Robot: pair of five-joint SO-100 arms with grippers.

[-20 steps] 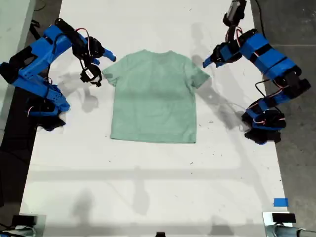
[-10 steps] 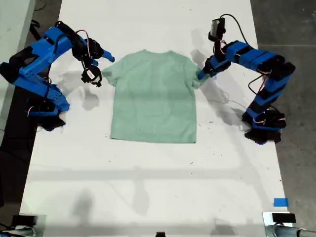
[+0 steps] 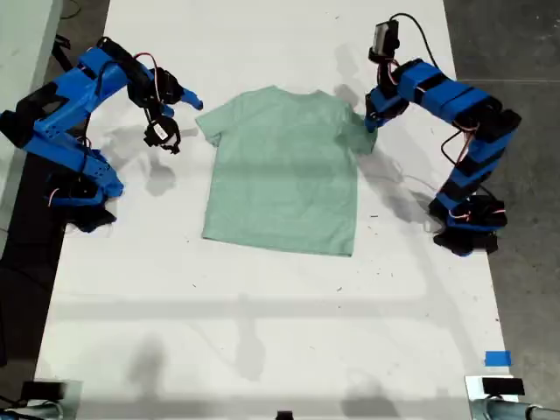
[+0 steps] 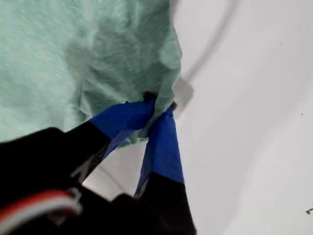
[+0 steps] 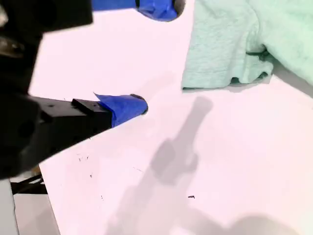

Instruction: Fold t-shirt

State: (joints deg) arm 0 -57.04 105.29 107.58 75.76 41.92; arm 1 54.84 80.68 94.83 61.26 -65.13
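Exterior view, taken from its left to its right: my second end effector [image 3: 181, 102] hovers over the white worktop [image 3: 262, 332] just beside the t-shirt's [image 3: 282, 171] near sleeve, apart from the cloth. Its blue-taped fingers stand wide apart with nothing between them. The second wrist view confirms this: one finger [image 5: 124, 107] and the other finger [image 5: 159, 7] are spread, bare worktop [image 5: 205, 161] lies between them, and the t-shirt [image 5: 234, 44] sleeve hem rests flat a little way off, its edge slightly rumpled.

The pale mint-green t-shirt lies spread face-up in the middle of the worktop, neck toward the far edge and hem toward the camera, mostly flat. It sits a little skewed, its hem sloping down toward the exterior view's right.

At the exterior view's right, my first end effector [image 3: 371, 121] is down on the other sleeve, which is bunched and pulled up slightly where it meets the tips. In the first wrist view the first end effector [image 4: 157, 105] is clamped on the t-shirt [image 4: 98, 49]: the two blue fingers [image 4: 161, 147] converge to a point with a fold of the sleeve edge pinched between them, and the cloth gathers into creases around the pinch. The worktop [image 4: 254, 98] beside it is bare white.
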